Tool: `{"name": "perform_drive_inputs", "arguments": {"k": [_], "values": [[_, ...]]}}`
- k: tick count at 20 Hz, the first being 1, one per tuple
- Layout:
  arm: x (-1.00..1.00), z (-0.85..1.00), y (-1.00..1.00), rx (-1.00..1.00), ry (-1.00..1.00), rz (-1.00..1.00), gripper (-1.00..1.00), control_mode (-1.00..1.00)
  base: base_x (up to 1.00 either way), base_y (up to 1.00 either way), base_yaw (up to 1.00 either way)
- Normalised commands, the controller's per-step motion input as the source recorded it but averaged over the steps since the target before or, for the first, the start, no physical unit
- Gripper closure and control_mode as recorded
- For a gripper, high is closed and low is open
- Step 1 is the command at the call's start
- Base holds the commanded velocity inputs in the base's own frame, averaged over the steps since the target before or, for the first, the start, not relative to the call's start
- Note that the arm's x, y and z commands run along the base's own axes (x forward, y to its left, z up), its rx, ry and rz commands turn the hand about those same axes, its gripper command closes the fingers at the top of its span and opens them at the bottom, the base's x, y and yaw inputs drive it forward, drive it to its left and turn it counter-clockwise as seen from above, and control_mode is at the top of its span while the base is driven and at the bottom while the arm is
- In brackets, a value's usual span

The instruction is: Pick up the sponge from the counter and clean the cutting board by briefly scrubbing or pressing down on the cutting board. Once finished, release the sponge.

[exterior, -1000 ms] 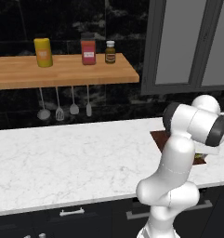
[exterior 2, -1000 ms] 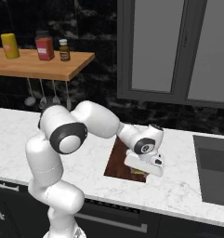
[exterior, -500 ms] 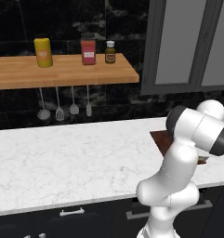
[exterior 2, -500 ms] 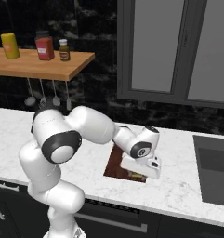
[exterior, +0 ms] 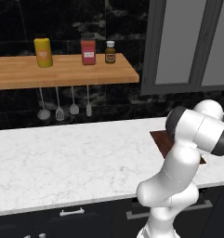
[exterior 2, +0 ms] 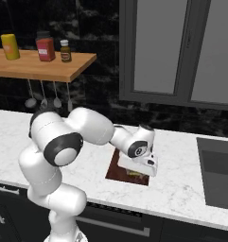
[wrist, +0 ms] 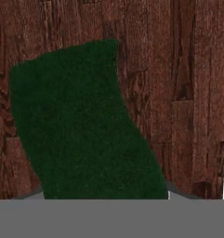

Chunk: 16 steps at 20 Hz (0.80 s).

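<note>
Though dark green, sponge [wrist: 85, 125] (fuzzy-looking)

A rendered home kitchen is showing. A white marble counter [exterior: 62, 158] is running above dark drawers [exterior: 71, 214]. Utensils [exterior: 64, 109] are hanging beneath a wooden shelf [exterior: 62, 72] carrying jars [exterior: 88, 49].

One sponge [wrist: 85, 125], one cutting board [exterior 2: 116, 169], three shelf jars [exterior: 88, 49], four hanging utensils [exterior: 59, 113]

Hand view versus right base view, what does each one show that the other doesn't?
Hand view alone: the dark green top of the sponge close up, over the cutting board's wood grain. Right base view alone: the arm bent low, the wooden shelf with jars, hanging utensils, grey cabinet doors. Both: the reddish-brown cutting board on the white counter.
</note>
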Motion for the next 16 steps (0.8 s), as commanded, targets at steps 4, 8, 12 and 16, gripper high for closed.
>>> {"name": "perform_drive_inputs", "arguments": {"k": [4, 8, 12, 16], "values": [[0.66, 0.00, 0.00, 0.00, 0.00, -0.04, 1.00, -1.00, 0.00, 0.00, 0.00], [0.70, 0.00, 0.01, 0.00, 0.00, -0.04, 1.00, -1.00, 0.00, 0.00, 0.00], [0.68, 0.00, 0.07, 0.00, 0.00, -0.03, 1.00, -1.00, 0.00, 0.00, 0.00], [0.32, -0.02, 0.13, 0.00, 0.00, 0.00, 1.00, -1.00, 0.00, 0.00, 0.00]]}}
